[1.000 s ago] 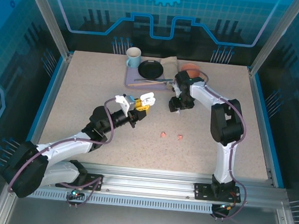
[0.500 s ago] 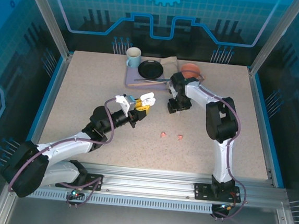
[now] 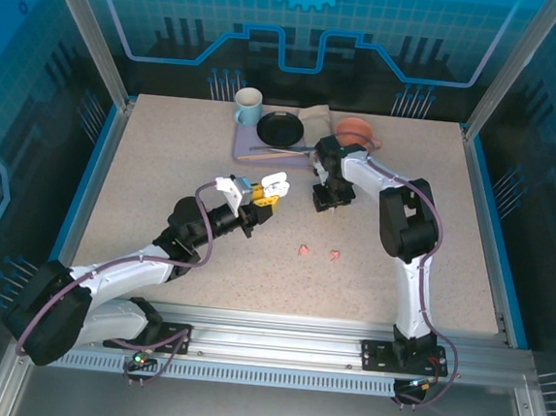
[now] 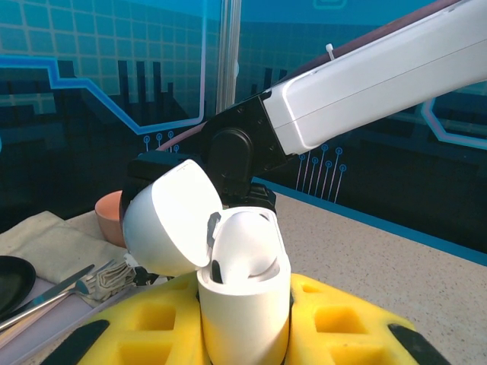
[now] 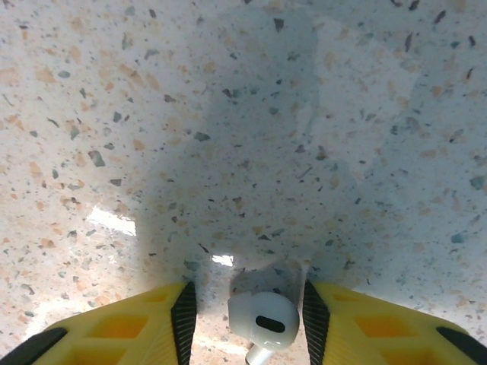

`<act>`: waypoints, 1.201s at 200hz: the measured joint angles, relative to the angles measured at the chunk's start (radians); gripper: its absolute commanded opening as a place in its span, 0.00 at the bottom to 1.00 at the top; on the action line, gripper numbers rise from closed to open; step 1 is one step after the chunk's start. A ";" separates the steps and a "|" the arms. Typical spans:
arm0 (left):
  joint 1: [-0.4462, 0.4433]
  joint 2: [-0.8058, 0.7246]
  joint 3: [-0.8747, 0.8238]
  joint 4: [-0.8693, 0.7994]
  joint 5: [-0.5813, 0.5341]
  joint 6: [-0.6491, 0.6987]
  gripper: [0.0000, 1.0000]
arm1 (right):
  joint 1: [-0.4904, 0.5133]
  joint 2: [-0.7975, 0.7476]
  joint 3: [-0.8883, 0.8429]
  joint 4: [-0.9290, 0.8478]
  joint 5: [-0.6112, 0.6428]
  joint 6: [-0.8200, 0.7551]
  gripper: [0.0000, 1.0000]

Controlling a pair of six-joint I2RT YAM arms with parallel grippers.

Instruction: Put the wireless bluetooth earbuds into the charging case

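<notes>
Left wrist view has the left fingers (image 4: 346, 323) clamped on the white charging case (image 4: 243, 312), with its lid (image 4: 171, 217) hinged open to the left. Right wrist view shows the right fingers (image 5: 137, 331) parted low over the speckled desk (image 5: 228, 114). A white earbud (image 5: 264, 319) lies between them, with a clear gap on its left side and almost none on its right. Top external view puts two salmon-pink earbuds (image 3: 304, 250) loose on the desk, near each other, nearer the arm bases than both sets of fingers.
</notes>
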 measured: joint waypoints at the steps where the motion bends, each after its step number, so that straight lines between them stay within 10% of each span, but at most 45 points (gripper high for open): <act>1: 0.000 0.000 0.000 0.000 0.000 0.000 0.00 | 0.000 0.000 0.000 0.000 0.000 0.000 0.43; 179: 0.000 0.004 0.000 0.008 0.000 0.000 0.00 | -0.008 -0.005 -0.009 0.007 -0.023 0.013 0.29; 240: 0.000 0.014 0.000 0.008 0.000 -0.001 0.00 | -0.015 -0.008 -0.015 0.012 -0.027 0.035 0.43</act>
